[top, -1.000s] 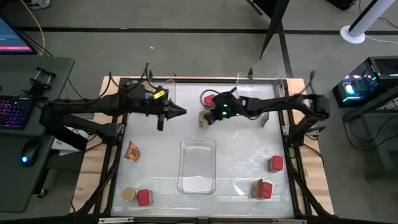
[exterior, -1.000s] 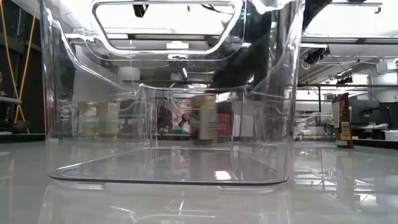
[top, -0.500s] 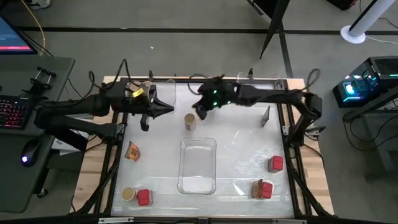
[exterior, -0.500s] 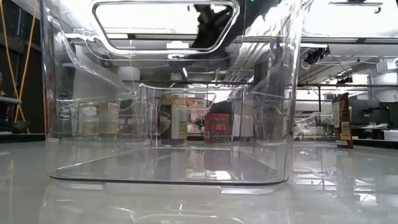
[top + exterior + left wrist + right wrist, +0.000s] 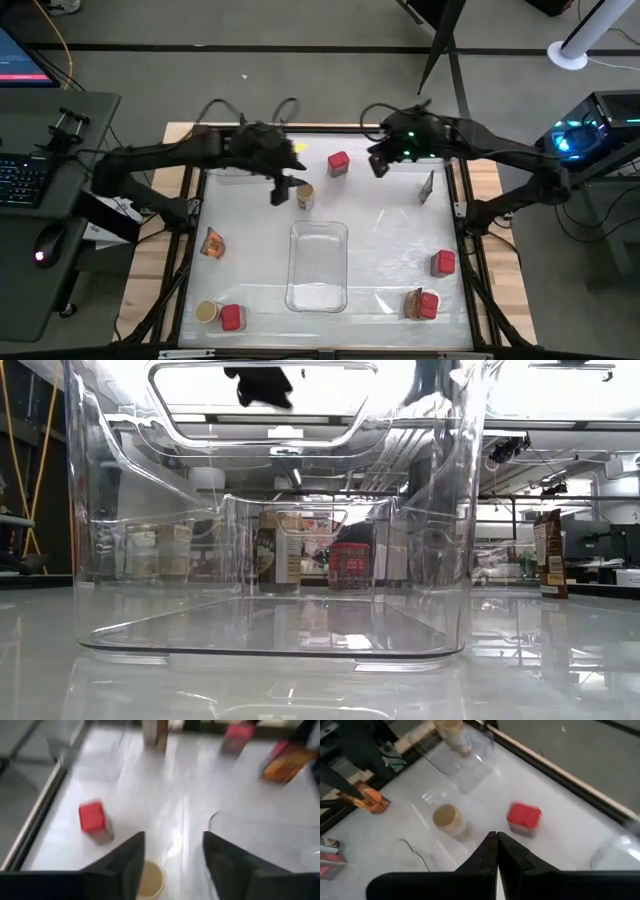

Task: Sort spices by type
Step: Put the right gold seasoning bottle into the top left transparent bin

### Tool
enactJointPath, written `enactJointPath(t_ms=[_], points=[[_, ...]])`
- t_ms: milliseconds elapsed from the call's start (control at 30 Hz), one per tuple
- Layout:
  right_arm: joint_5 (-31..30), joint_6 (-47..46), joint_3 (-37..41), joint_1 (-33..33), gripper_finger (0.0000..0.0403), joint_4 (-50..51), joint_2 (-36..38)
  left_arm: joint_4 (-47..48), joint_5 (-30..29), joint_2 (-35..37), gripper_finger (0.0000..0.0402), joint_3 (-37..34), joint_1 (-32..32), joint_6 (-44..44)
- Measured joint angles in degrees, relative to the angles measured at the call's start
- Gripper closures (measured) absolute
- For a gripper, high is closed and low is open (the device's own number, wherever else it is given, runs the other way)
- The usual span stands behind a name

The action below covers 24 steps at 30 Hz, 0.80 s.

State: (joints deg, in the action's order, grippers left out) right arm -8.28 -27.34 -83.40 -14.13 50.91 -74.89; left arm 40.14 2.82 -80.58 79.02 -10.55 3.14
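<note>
You are looking down on a white table with most of the spices not yet sorted. A clear tray lies empty at the table's centre. Near the far edge, a tan-lidded jar stands on the bare table, and a red container stands just beside it, slightly farther back.

Your left gripper hovers next to that jar, its fingers spread apart and holding nothing. Your right gripper is lifted near the far edge beyond the red container, its fingers pressed together and empty.

Another clear bin at the far left corner, partly hidden under the left arm, seems to hold at least one jar, though the view there is poor.

Still loose on the table: an orange foil packet at the left side, a second jar and a red box at the near left, another red box at the right, and a packet with a red box at the near right.

Judging by this, you are early in the job, with nearly every item left to group.
</note>
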Motion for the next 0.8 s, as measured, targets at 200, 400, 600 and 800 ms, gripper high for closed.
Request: enactJointPath(t_ms=[200,400,600,800], points=[[-1.89,-5.37,0.0,2.41,0.0403,6.77,3.32,7.9,-1.13,-10.67,0.0113,3.06,-1.19,2.21],[-4.94,-7.18,0.0,6.14,0.0403,9.84,3.24,7.85,-1.16,-16.89,0.0084,3.08,-1.41,5.87],[-7.49,-7.33,0.0,8.48,0.0402,9.73,2.94,8.25,-1.24,-20.09,0.0086,3.08,-3.45,6.08],[-8.12,-6.9,0.0,9.01,0.0402,10.15,2.93,8.23,0.52,-20.05,0.0086,3.08,-5.23,5.94]])
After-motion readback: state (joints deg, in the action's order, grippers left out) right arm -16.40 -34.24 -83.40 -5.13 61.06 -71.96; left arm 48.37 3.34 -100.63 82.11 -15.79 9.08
